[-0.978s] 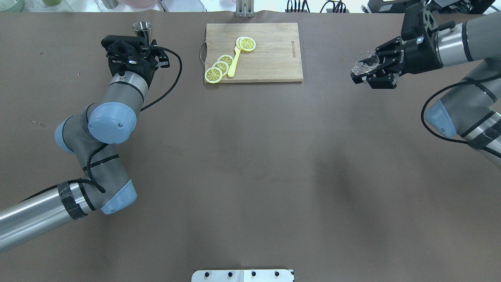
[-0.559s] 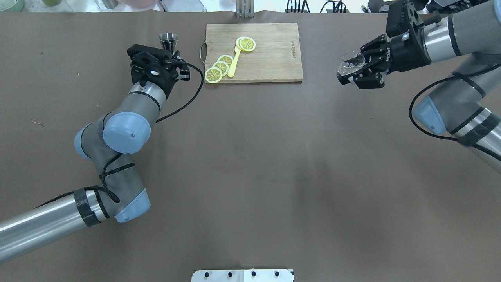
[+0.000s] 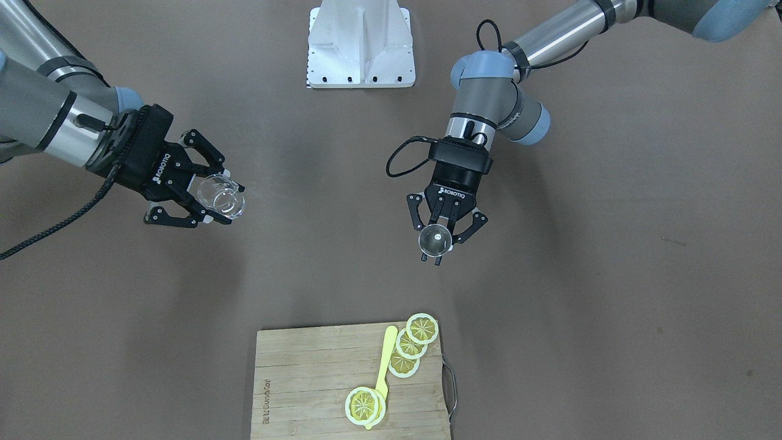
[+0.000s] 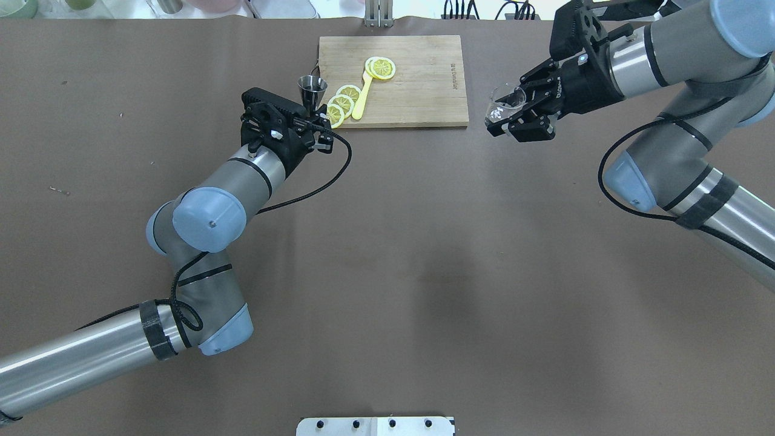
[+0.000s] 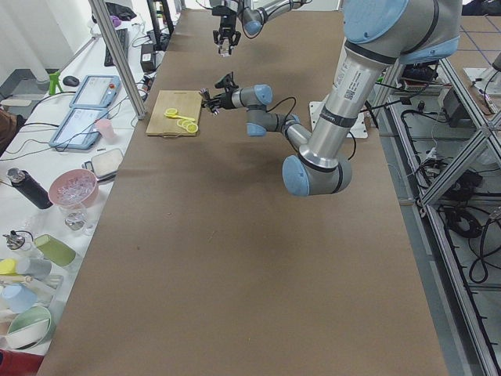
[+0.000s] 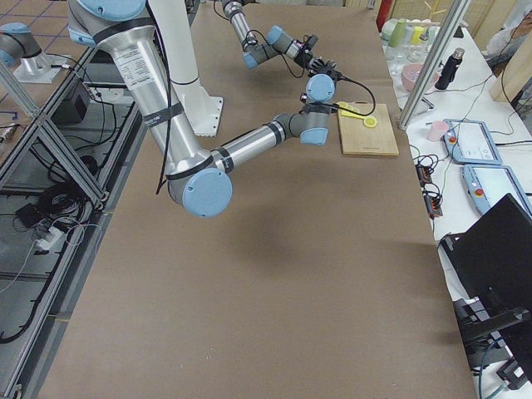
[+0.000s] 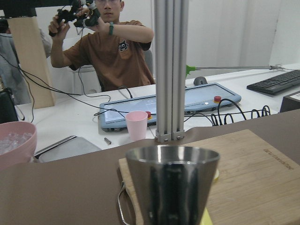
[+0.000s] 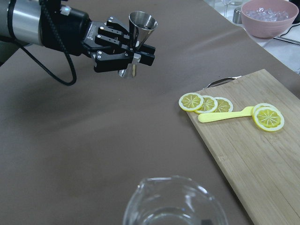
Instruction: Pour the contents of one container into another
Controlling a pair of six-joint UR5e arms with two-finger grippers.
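My left gripper [image 4: 314, 114] is shut on a steel jigger [image 4: 311, 85], held upright above the table just left of the cutting board's near-left corner. In the front-facing view the jigger's open mouth [image 3: 435, 239] sits between the left gripper's fingers [image 3: 437, 243]. The jigger stands at the bottom middle of the left wrist view [image 7: 171, 183]. My right gripper [image 4: 514, 116] is shut on a clear glass [image 4: 502, 105], tilted and held in the air right of the board. The glass [image 8: 173, 206] shows at the bottom of the right wrist view, with the jigger [image 8: 142, 26] far across from it.
A wooden cutting board [image 4: 418, 91] at the table's far middle carries lemon slices [image 4: 342, 100] and a yellow utensil [image 4: 361, 100]. A white mount plate [image 4: 375, 426] sits at the near edge. A pink bowl of ice [image 8: 269, 16] stands beyond the table.
Both arms have swung inward toward the board: the left carried the jigger right, the right carried the glass left. Both grips have held.
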